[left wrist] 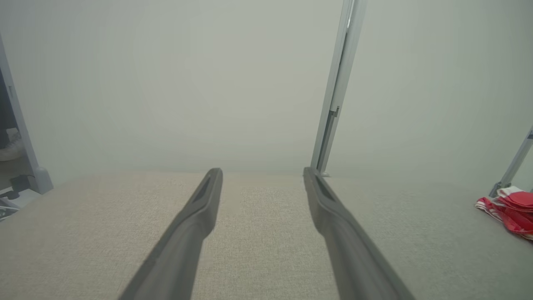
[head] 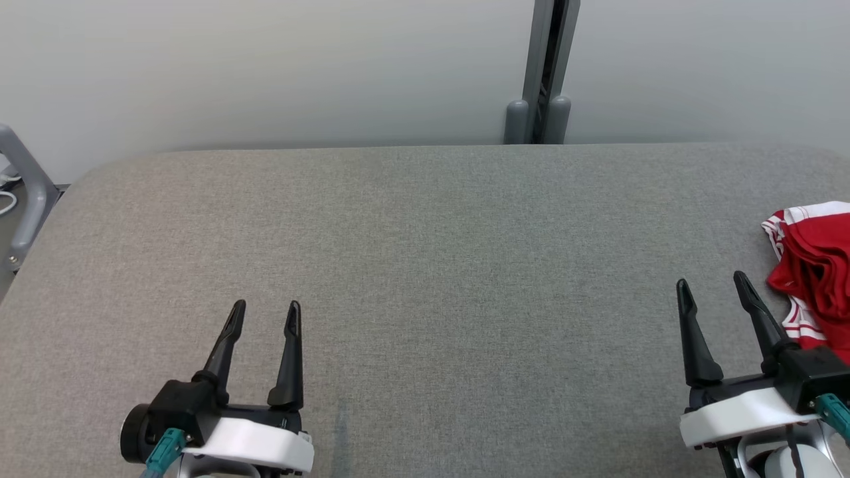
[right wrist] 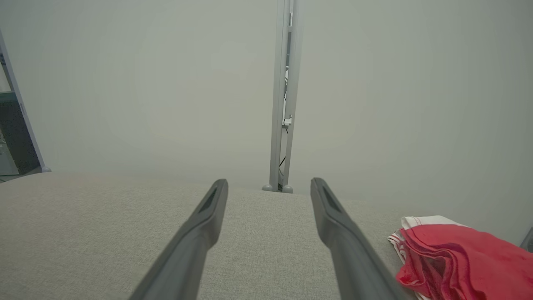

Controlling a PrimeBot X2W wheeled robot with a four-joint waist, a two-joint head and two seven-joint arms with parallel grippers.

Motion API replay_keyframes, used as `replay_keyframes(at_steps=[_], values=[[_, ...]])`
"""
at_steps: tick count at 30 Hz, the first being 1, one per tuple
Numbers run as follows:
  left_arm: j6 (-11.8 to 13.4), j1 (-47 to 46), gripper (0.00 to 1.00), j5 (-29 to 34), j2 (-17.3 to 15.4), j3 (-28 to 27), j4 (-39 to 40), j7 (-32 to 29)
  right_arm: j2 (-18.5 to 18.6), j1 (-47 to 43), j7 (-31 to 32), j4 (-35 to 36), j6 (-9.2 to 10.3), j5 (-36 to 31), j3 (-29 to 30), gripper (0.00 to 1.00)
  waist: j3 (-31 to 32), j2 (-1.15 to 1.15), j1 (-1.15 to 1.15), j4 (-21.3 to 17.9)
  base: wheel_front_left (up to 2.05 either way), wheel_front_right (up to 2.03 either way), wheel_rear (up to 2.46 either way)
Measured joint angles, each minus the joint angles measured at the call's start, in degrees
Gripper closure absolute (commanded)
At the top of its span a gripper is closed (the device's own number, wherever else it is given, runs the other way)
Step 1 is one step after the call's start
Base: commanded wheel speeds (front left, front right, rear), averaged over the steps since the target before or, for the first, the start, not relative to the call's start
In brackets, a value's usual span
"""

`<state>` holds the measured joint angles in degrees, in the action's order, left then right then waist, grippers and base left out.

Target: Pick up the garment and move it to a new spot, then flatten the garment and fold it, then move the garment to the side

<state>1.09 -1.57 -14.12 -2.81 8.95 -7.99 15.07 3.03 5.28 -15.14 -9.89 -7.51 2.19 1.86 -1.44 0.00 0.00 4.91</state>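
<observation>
Red garment (head: 817, 259) lies just beside right tool (head: 712, 279).

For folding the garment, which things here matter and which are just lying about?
Belongs to the job: red and white garment, bunched at the right edge; left gripper, open; right gripper, open; grey table.
Just lying about: upright metal post behind the table; grey frame at far left.

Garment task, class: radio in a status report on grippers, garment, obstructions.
Left gripper open, empty. Right gripper open, empty, beside garment. Garment crumpled, red and white, at right edge of table, not yet picked up. No obstruction seen.
</observation>
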Motion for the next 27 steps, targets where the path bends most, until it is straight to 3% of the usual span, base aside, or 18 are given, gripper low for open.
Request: replay_keyframes(at_steps=[24, 27], values=[[0.7, 0.2, 0.0, -1.8, 0.0, -2.3, -1.9, 0.0, -0.1, 0.2, 0.0, 0.2, 0.0, 0.4, -0.9, 0.0, 0.7, 0.0, 0.0, -2.1, 0.0, 0.0, 0.0], [-0.3, 0.2, 0.0, -2.9, 0.0, -2.0, -2.2, 0.0, -0.1, 0.2, 0.0, 0.2, 0.0, 0.3, -0.9, 0.0, 0.7, 0.0, 0.0, -1.9, 0.0, 0.0, 0.0]])
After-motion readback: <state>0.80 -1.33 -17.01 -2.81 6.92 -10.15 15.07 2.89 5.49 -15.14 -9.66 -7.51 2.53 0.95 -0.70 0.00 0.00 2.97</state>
